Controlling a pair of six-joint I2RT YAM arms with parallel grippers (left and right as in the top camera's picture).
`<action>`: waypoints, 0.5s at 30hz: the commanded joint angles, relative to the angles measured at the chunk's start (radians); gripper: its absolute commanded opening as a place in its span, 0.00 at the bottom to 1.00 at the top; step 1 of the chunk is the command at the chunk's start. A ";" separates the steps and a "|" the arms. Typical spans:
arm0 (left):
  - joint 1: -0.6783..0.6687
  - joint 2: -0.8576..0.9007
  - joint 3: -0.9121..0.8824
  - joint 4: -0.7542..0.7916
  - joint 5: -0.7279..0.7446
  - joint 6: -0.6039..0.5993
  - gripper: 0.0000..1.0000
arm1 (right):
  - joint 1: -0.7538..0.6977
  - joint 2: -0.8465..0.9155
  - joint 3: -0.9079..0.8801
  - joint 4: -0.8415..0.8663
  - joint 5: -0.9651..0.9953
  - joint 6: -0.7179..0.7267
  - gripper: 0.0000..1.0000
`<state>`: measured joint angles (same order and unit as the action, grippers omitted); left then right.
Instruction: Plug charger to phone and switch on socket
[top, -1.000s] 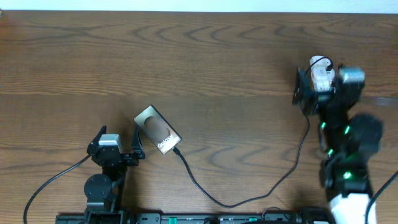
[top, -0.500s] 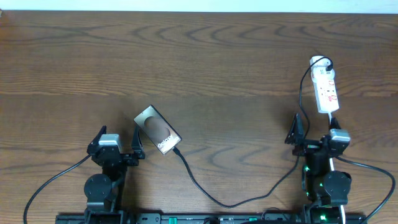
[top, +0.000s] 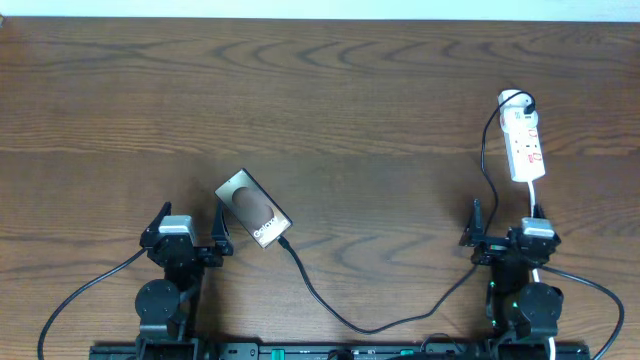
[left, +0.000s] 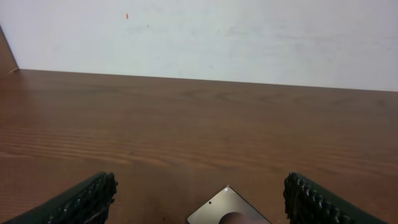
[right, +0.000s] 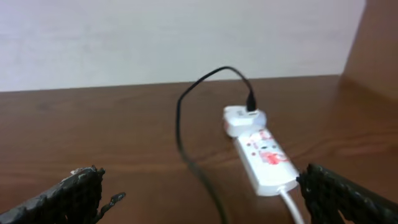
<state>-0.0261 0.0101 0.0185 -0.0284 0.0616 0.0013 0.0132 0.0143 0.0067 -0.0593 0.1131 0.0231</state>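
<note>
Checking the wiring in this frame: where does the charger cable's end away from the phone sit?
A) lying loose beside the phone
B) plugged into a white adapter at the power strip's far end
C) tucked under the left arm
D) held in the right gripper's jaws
B: the right wrist view shows the charger arcing down into a white adapter at the far end of the socket.

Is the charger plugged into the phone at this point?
Looks plugged in: overhead, the charger tip meets the phone at its lettered end; full seating is too small to confirm.
</note>
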 joint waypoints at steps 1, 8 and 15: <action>0.005 -0.006 -0.014 -0.038 0.006 0.013 0.88 | -0.015 -0.010 -0.001 -0.008 0.004 -0.069 0.99; 0.005 -0.006 -0.014 -0.038 0.006 0.013 0.88 | -0.029 -0.010 -0.001 -0.008 0.000 -0.110 0.99; 0.005 -0.006 -0.014 -0.038 0.006 0.013 0.88 | -0.036 -0.010 -0.001 -0.008 -0.003 -0.107 0.99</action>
<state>-0.0261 0.0101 0.0185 -0.0284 0.0616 0.0013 -0.0116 0.0124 0.0063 -0.0612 0.1085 -0.0700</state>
